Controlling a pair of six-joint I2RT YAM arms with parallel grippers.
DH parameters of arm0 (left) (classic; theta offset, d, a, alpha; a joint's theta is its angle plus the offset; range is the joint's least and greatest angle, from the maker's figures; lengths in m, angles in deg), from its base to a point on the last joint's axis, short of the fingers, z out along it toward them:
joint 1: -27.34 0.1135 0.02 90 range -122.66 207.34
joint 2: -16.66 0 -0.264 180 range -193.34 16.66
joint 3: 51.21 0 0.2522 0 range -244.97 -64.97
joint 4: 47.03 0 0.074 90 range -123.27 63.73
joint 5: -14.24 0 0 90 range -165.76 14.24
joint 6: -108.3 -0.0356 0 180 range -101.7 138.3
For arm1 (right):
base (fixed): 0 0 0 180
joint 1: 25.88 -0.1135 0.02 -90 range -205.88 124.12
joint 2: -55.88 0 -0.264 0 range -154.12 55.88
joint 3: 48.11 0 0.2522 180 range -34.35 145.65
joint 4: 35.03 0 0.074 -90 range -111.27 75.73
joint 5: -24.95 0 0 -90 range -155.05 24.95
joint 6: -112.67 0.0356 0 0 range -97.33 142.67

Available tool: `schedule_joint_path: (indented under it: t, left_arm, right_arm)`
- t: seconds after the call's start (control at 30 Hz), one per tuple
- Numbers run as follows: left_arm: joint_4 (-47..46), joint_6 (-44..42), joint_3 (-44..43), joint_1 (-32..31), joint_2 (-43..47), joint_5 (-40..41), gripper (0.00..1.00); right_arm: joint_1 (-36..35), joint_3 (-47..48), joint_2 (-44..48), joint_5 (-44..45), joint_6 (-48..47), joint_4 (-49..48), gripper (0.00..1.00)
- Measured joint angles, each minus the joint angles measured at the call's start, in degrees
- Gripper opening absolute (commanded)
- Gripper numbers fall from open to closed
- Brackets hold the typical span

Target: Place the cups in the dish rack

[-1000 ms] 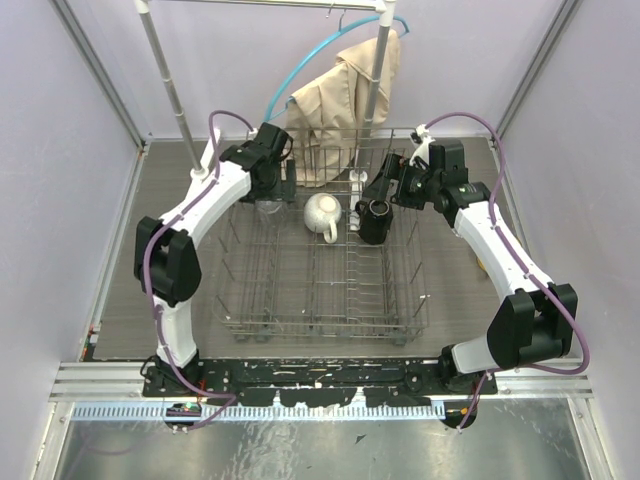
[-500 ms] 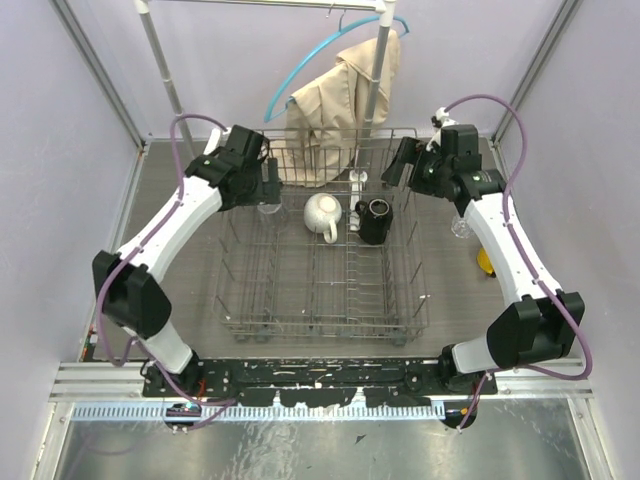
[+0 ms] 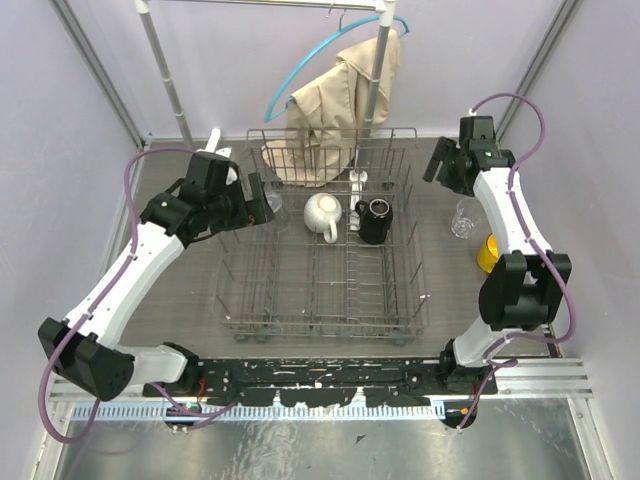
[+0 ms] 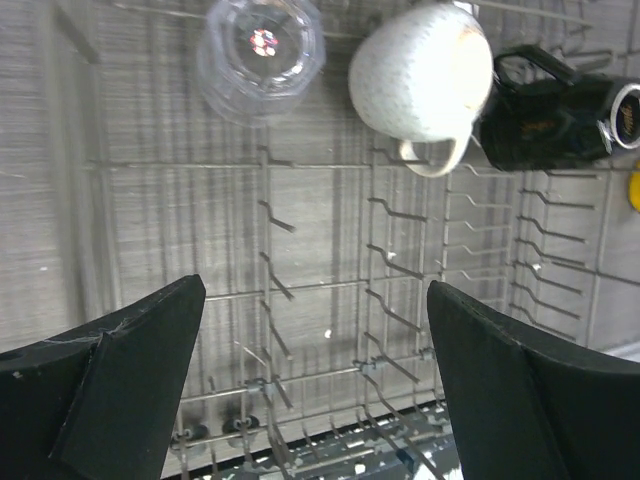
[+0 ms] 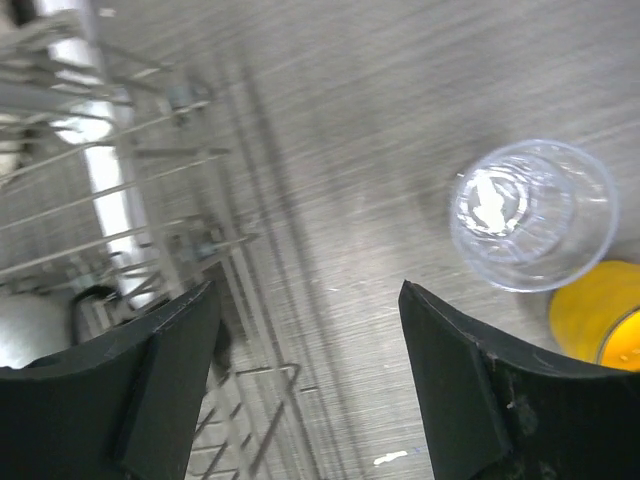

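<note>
With both arms' jaws open and empty, the right pair could clip the clear tumbler (image 5: pixel 532 213) at its rim, toppling it against the yellow mug (image 5: pixel 600 320) just beside.

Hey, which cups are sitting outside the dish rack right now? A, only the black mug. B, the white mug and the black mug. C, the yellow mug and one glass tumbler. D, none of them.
C: the yellow mug and one glass tumbler stand on the table right of the dish rack, while the white mug, black mug and other tumbler sit inside it.
</note>
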Motion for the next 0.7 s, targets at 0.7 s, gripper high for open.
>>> schedule_joint_path:
  t: [0.7]
  left_arm:
    - [-3.65,0.66,1.84,3.08,1.90,-12.09,1.00]
  right_arm:
    - [8.20,2.56,-12.87,4.22,-2.58,3.52,0.75]
